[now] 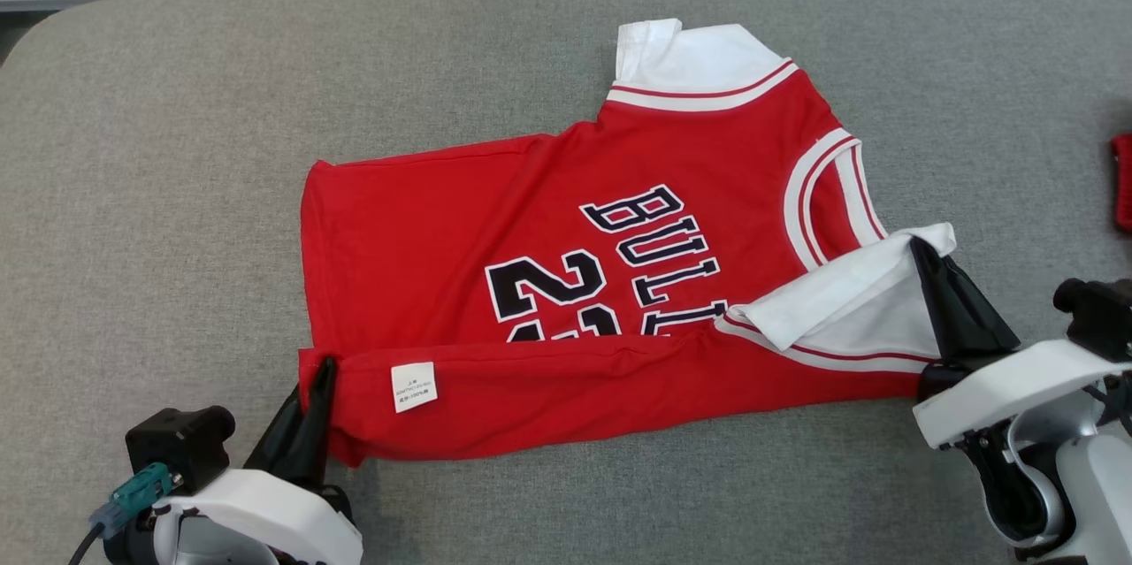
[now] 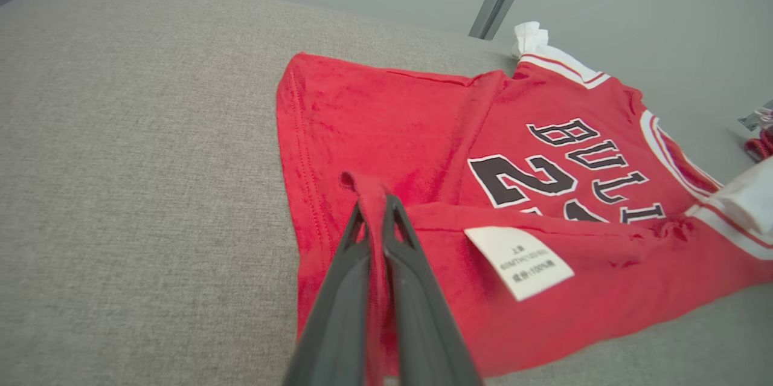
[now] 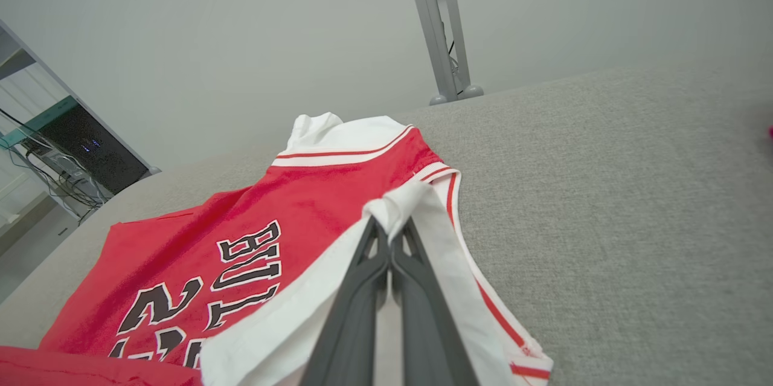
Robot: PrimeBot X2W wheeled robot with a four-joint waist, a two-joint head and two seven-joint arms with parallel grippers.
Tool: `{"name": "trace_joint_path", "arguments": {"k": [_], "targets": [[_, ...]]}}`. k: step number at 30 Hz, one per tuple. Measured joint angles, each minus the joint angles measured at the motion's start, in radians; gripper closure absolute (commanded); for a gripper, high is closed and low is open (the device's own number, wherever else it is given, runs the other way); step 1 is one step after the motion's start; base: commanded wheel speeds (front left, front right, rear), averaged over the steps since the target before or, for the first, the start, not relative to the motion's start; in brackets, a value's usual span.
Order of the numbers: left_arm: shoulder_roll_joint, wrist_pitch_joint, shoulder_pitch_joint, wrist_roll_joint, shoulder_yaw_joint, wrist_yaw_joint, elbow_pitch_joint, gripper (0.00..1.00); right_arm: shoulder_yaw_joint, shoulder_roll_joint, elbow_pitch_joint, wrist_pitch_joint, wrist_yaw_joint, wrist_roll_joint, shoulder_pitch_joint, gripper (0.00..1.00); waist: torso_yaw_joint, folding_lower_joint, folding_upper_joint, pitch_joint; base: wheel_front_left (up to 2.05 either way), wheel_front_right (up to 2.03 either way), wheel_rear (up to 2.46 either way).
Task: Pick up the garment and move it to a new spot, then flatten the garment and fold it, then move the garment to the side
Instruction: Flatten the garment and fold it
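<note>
Head view: red garment (image 1: 548,220) spread sideways across the grey fabric-covered desk (image 1: 177,149), hem toward the robot's left, collar end toward its right. Near long edge lifted and folded over toward the middle, covering the lower part of the black "BULL" lettering and of the number beside it. White care label (image 1: 414,386) exposed on the turned-over strip. Far white sleeve (image 1: 690,57) lying at the top, crumpled at its tip. Near hem corner (image 1: 307,363) gripped by the left jaws, pressed together with red cloth pinched between the 2 dark fingers (image 2: 341,289) in the left wrist view. Near white sleeve (image 1: 849,300) clamped in the right jaws, likewise closed tight, white fabric bunched over their tips in the right wrist view. Sleeve end raised off the desk. Small red item (image 1: 1123,185) at the right edge, well apart from the garment, too cropped to identify.
</note>
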Motion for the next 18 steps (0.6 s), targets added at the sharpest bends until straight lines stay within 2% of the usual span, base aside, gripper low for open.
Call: {"name": "trace_joint_path", "arguments": {"k": [8,9,10,11,13,18], "targets": [[-0.019,-0.021,-0.033,-0.018,-0.007,-0.018,0.095,1.00,0.067,-0.015,0.132,-0.060,0.000,0.046,-0.108,1.00,0.008,0.0000,0.0000,0.029,0.00,0.00,0.00],[-0.023,-0.026,-0.037,-0.021,-0.007,-0.020,0.106,0.73,0.074,-0.015,0.146,-0.068,0.000,0.058,-0.118,1.00,0.010,0.0000,0.0001,0.031,0.00,0.00,0.00],[-0.026,-0.028,-0.039,-0.024,-0.008,-0.022,0.117,0.30,0.081,-0.016,0.159,-0.076,0.000,0.066,-0.126,0.82,0.011,0.0000,0.0000,0.033,0.00,0.00,0.00],[-0.028,-0.035,-0.040,-0.025,-0.009,-0.026,0.128,0.00,0.088,-0.015,0.167,-0.085,0.000,0.073,-0.131,0.58,0.013,0.0000,0.0000,0.034,0.00,0.00,0.00],[-0.034,-0.050,-0.046,-0.025,-0.012,-0.029,0.146,0.00,0.097,-0.017,0.184,-0.103,0.000,0.086,-0.139,0.00,0.018,0.0000,0.0000,0.033,0.00,0.00,0.00],[-0.053,-0.119,-0.058,-0.015,-0.016,-0.036,0.172,0.00,0.108,-0.032,0.197,-0.165,0.000,0.066,-0.136,0.00,0.024,0.0000,0.0000,0.016,0.00,0.00,0.00]]}}
